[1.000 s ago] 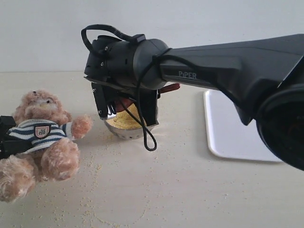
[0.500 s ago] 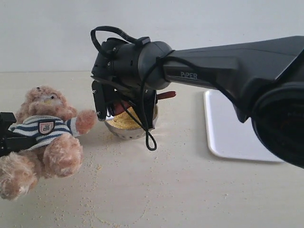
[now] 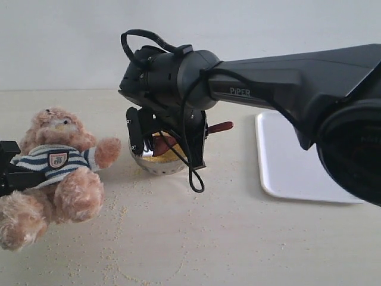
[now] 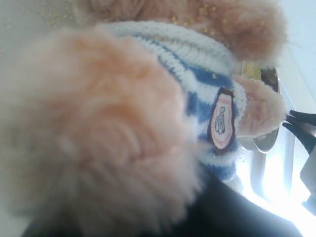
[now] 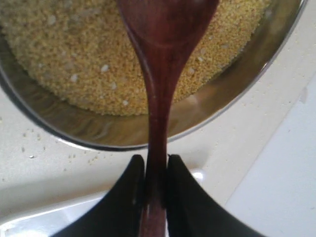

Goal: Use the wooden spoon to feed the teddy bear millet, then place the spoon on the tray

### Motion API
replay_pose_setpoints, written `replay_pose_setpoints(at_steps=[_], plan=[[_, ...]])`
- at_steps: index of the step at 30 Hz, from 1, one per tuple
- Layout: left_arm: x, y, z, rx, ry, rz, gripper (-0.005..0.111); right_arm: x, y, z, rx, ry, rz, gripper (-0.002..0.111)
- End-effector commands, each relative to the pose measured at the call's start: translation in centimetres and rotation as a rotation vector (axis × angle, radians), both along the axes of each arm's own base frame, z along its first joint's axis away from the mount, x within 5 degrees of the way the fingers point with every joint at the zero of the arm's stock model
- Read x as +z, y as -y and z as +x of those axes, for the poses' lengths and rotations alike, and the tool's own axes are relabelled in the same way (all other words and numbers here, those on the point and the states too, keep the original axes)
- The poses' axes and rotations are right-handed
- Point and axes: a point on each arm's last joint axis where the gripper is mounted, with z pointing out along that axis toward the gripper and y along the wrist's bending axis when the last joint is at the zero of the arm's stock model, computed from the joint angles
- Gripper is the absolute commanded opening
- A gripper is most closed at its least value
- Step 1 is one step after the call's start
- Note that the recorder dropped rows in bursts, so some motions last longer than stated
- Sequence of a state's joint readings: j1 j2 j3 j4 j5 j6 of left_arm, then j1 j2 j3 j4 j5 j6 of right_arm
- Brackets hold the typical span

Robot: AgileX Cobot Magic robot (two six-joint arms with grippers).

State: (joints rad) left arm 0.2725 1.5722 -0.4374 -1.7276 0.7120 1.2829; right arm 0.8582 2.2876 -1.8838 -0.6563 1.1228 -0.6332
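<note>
right gripper (image 5: 155, 164) clamped narrow on the slim handle of the wooden spoon (image 5: 159, 74), one black finger on each side; the spoon's oval end sits over the millet (image 5: 74, 64) in the metal bowl (image 5: 94, 131); can't tell if it touches the grains; the handle crosses the bowl's rim; in the exterior view its tail end sticks out past the gripper toward the tray (image 3: 297, 161); right arm (image 3: 286, 83) reaches in from the right and across the middle, wrist hanging right above the bowl; a black cable loop dangles in front of the bowl.

teddy bear (image 3: 56, 167) sits at the left of the table (image 3: 238, 238), leaning back, near the bowl but not touching it; one paw stretches toward the bowl; shield badge (image 3: 56, 161) faces the camera; left gripper (image 3: 12, 164) at the far left edge, dark fingers pressed into the bear's side and holding it; most of the gripper is out of frame; left wrist view is filled with blurry fur and striped sweater.

tray lies flat, right of the bowl, well apart from it, partly hidden by the arm; stray grains (image 3: 119, 214) are scattered over the table in front of the bear and bowl.
</note>
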Motion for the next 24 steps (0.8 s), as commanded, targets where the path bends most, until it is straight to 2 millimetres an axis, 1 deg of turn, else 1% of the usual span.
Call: replay_pose_setpoints(at_steps=[1,4,7,11,24], plan=[[0.53,0.19,0.19,0.003,0.023,-0.029,0.005,0.14,0.2,-0.09,-0.013,-0.028,0.012,0.0],[0.53,0.19,0.19,0.003,0.023,-0.029,0.005,-0.07,0.15,-0.43,-0.015,-0.072,0.019,0.0],[0.53,0.19,0.19,0.003,0.023,-0.029,0.005,0.08,0.16,-0.17,-0.013,-0.039,0.016,0.0],[0.53,0.19,0.19,0.003,0.023,-0.029,0.005,0.35,0.09,0.27,-0.055,0.031,0.054,0.0],[0.53,0.19,0.19,0.003,0.023,-0.029,0.005,0.32,0.08,0.23,-0.059,0.027,0.058,0.0]])
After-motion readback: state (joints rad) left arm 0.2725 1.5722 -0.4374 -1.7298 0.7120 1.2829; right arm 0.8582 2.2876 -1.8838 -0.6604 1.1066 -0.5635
